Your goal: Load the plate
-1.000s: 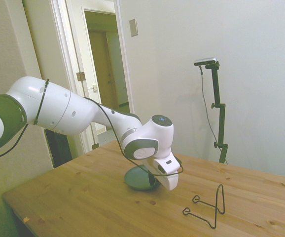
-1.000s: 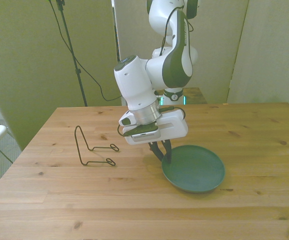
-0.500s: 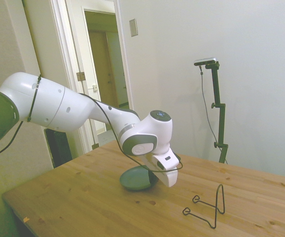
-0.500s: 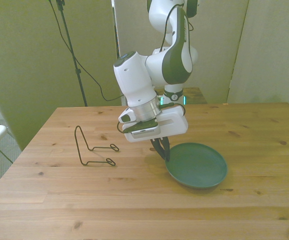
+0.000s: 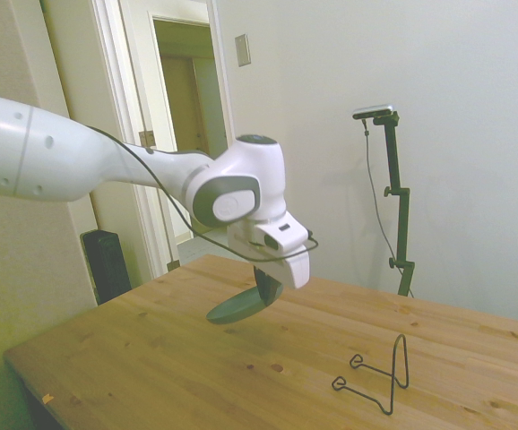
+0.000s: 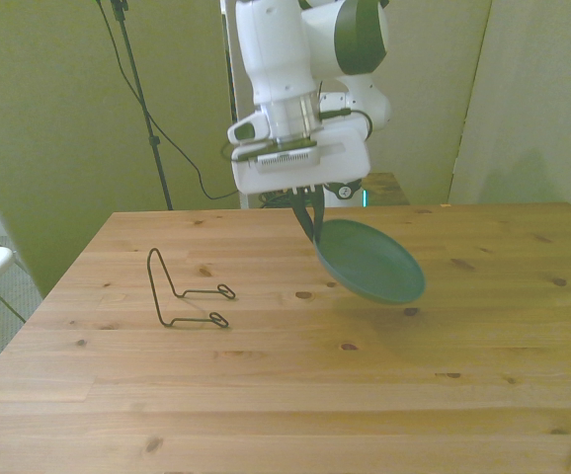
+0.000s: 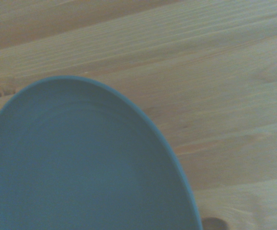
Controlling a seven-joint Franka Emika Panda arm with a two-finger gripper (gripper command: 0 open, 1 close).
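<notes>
Above the counter [image 6: 266, 395], well clear of the wood, you have the plate [image 6: 369, 262] in the air. Your end effector [image 6: 307, 212] is clamped on its rim at the edge nearest the wrist, and the rest of the plate hangs out past the fingers, sloping down toward the front view's right. In the side view the plate [image 5: 239, 306] shows nearly edge-on, tilted, with open space between it and the boards. The wrist view confirms the inside face of the plate [image 7: 76, 163] with bare wood grain behind it.

The wire stand [image 6: 182, 291] sits on the counter toward the front view's left, well apart from the plate. It stands upright on its two looped feet and nothing is in it.

Step in hand, by my reading: carry — the plate is up, not yet delivered to the stand.

What the next move calls for, as I judge it:
- Travel across toward the stand, keeping height.
- Turn the plate further on edge so it can lean against the upright wire.
- Lower it onto the feet — gently, since the stand looks light and a nudge could shift or tip it.
- The hold is on one rim only, so watch for the plate swinging or slipping.
</notes>
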